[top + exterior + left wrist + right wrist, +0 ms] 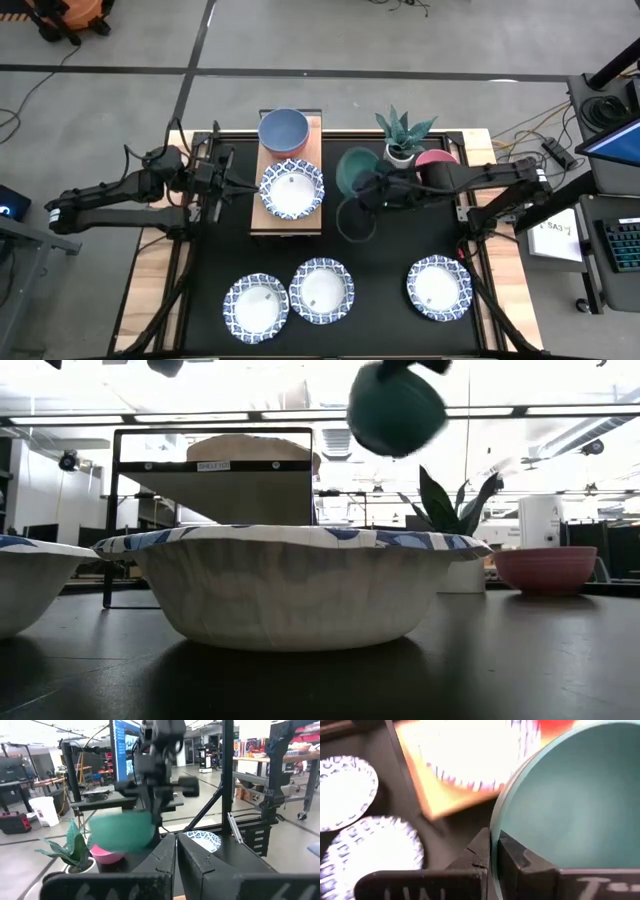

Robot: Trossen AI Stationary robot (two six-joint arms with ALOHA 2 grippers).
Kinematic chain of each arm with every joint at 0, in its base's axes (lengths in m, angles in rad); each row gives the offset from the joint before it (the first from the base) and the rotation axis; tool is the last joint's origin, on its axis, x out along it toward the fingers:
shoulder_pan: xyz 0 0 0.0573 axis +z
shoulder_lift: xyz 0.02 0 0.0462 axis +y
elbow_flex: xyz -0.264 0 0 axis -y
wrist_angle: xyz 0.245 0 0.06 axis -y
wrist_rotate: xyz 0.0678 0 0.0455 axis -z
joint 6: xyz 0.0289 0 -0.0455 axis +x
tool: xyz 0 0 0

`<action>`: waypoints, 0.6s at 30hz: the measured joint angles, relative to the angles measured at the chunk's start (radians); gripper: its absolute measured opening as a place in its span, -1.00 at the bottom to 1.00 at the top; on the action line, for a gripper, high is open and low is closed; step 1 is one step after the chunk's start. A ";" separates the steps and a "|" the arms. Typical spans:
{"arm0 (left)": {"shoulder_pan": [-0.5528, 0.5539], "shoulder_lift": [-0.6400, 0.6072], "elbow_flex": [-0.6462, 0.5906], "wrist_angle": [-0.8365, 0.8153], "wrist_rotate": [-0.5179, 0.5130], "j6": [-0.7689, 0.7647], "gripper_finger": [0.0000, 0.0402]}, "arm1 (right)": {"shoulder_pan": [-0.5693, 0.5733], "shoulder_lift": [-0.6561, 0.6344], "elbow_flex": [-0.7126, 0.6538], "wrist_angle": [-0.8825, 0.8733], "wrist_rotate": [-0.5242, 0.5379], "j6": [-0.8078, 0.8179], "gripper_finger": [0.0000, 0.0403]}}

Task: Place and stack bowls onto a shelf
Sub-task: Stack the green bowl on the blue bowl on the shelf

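Observation:
My right gripper (372, 190) is shut on the green bowl (355, 170), held in the air just right of the light-wood shelf (265, 215); the low view shows the bowl (397, 410) high above the table. On the shelf, a blue bowl (283, 130) sits at the far end and a white patterned dish (292, 190) rests in the middle. A bit of red (555, 727) shows past the green rim. The pink bowl (437, 158) stands on the table by the plant pot. My left gripper (228, 183) hovers shut at the shelf's left edge. My right gripper (495, 855) pinches the green bowl's rim (496, 827), one finger inside the bowl and one outside. The fingers come steeply down from the table's right side. The bowl is lifted clear and tipped, its hollow facing my wrist.
Three more patterned dishes lie along the table's near part (256, 305) (321, 290) (438, 287). A potted plant (402, 140) stands right of the shelf's far end. Bare black tabletop lies between the shelf and the near dishes.

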 joint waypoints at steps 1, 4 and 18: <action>0.000 0.000 0.000 0.000 -0.007 0.008 -1.00 | -0.009 0.008 0.027 0.014 0.015 -0.067 -0.96; 0.000 0.000 0.000 0.000 -0.041 0.031 -1.00 | -0.052 0.033 0.090 0.095 0.022 -0.268 -0.96; 0.000 -0.026 0.001 0.000 -0.166 0.049 -1.00 | -0.288 0.283 0.342 0.338 -0.200 -0.803 -0.96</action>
